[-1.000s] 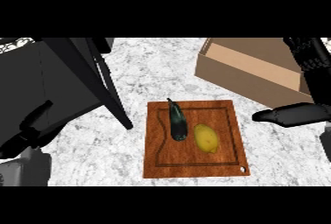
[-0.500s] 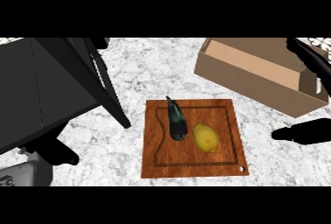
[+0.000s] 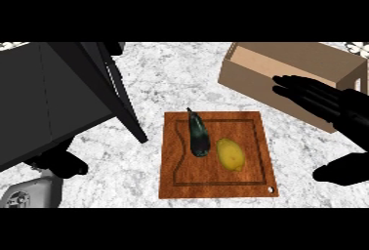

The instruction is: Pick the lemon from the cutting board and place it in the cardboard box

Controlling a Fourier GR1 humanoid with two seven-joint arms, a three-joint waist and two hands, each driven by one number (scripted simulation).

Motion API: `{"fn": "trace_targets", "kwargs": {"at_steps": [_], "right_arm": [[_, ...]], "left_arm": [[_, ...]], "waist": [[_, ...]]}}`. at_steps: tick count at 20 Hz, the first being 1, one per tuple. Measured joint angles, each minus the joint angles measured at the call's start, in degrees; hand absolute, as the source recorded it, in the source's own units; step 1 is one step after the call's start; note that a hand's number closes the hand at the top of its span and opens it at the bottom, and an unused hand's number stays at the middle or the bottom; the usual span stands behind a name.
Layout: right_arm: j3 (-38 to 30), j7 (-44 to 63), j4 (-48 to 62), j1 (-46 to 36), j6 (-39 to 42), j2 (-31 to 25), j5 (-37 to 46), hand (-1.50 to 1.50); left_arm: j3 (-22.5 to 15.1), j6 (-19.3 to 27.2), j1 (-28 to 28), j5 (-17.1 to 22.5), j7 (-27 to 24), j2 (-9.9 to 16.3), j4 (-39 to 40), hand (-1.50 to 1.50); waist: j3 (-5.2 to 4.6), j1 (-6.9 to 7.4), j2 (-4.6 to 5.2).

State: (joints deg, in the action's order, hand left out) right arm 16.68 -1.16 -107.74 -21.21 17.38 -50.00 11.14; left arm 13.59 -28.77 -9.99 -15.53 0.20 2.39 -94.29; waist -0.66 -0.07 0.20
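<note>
Marble counter (image 3: 187,78): lemon (image 3: 229,154) on brd (image 3: 216,185)

The marble counter (image 3: 194,73) is evenly and brightly lit, with no glare seen on it and no single light source made out. No clear shadow is seen beneath the lemon (image 3: 230,154) or the eggplant (image 3: 198,138) on the cutting board (image 3: 249,132). The large black object (image 3: 51,97) at nine o'clock and the right hand (image 3: 314,95) at two o'clock are rendered almost featureless by their darkness.
</note>
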Motion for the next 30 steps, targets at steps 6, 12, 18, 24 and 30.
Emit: {"fn": "trace_targets", "kwargs": {"at_steps": [6,12,18,24,30], "right_arm": [[8.77,14.71,-7.69,-4.55,7.64,1.59,5.22,-1.5],[15.58,31.56,-12.81,-7.91,15.42,8.14,7.45,-1.5],[19.71,42.47,-12.86,-7.91,20.17,17.28,9.8,-1.5],[21.42,45.41,-11.07,-6.87,22.34,23.27,14.93,-1.5],[22.43,42.31,-7.56,-5.05,21.81,25.82,23.35,-1.5]], "left_arm": [[-1.34,2.53,-0.04,-2.72,-4.8,0.0,1.65,0.0],[-1.66,3.62,-0.21,-3.09,-5.35,0.13,2.11,0.0],[-2.47,4.65,0.18,-3.37,-5.81,0.5,2.04,0.0],[-2.72,4.94,-0.02,-2.41,-5.78,1.11,2.37,0.0],[-3.43,5.98,0.0,-2.19,-6.36,1.32,2.67,0.0]], "waist": [[0.3,0.29,-0.24],[0.34,0.34,-0.37],[0.46,0.3,-0.34],[0.43,0.35,-0.34],[0.46,0.42,-0.32]]}}
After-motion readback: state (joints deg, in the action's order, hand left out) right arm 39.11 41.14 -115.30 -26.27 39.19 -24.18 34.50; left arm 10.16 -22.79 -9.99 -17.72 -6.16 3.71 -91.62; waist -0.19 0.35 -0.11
